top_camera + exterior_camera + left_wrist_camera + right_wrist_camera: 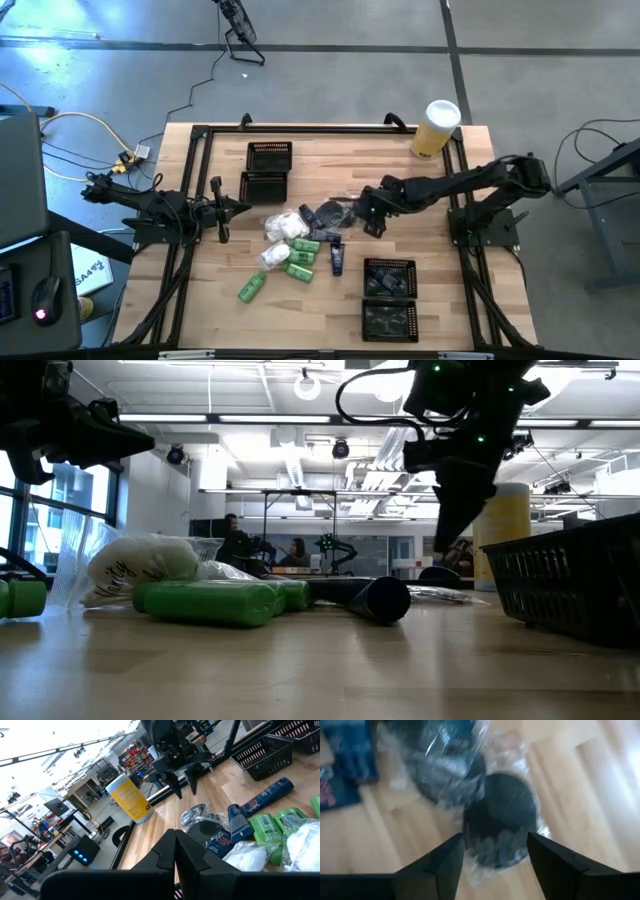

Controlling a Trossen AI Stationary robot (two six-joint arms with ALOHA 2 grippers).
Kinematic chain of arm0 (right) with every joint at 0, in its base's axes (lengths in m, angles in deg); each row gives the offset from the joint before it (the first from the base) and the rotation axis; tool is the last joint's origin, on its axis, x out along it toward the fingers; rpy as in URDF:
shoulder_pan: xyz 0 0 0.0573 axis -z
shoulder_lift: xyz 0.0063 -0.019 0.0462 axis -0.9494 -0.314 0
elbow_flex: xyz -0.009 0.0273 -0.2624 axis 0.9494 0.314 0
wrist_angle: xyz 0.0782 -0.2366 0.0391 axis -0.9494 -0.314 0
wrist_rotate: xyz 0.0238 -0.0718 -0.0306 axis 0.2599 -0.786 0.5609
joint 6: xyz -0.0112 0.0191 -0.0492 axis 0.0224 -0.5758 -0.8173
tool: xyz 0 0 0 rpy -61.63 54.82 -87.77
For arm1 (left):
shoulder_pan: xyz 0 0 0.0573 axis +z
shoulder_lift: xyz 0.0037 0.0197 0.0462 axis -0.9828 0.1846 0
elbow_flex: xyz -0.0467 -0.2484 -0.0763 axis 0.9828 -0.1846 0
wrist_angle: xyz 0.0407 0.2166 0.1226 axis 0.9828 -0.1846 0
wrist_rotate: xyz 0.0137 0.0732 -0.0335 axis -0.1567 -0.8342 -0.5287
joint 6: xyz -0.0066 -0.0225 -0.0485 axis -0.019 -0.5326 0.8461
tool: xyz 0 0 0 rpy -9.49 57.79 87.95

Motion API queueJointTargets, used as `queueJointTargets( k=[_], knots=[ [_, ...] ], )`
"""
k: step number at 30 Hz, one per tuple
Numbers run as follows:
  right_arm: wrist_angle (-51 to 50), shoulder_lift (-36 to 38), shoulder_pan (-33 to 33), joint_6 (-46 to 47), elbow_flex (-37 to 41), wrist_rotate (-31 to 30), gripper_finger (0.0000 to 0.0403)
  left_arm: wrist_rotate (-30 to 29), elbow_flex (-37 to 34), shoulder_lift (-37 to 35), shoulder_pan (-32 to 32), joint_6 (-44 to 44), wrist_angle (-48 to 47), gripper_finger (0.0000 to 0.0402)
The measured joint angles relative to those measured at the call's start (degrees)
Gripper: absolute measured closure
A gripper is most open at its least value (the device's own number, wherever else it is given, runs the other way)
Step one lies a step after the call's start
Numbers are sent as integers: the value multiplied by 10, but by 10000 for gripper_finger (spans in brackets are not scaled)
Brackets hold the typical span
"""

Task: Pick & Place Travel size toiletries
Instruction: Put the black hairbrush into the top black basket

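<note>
The travel size toiletries lie in a loose pile at the table's middle: white crinkly packets (284, 226), green bottles (301, 258), dark blue tubes (337, 259) and round dark cases (326, 212). My right gripper (372, 226) hangs open and slanted down over the pile's right side. In the right wrist view its fingers (495, 837) stand on either side of a plastic-wrapped round dark case (501, 817), above it and apart from it. A second case (445, 765) lies beyond. My left gripper (222, 212) waits shut at the table's left, level and above the wood.
Two black mesh trays (268, 158) stand at the far middle, and two more (390, 278) at the near right. A tall yellow cylinder with a white lid (436, 128) stands at the far right corner. One green bottle (251, 288) lies apart, toward the near left.
</note>
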Motion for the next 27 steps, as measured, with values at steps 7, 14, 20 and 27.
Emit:
queueJointTargets(
  k=[7, 14, 20, 27],
  knots=[
    [32, 0, -21, 15, 19, 9, 192, 0, 0, 0, 0, 0, -1, 402],
    [49, 0, 2, 21, 44, 28, 203, 0, 0, 0, 0, -11, -1, 402],
    [44, -2, 54, 37, 51, 65, 204, 0, 0, 0, 0, -15, -1, 402],
    [37, -2, 111, 61, 51, 116, 204, 0, 0, 0, 0, -15, -1, 402]
  ],
)
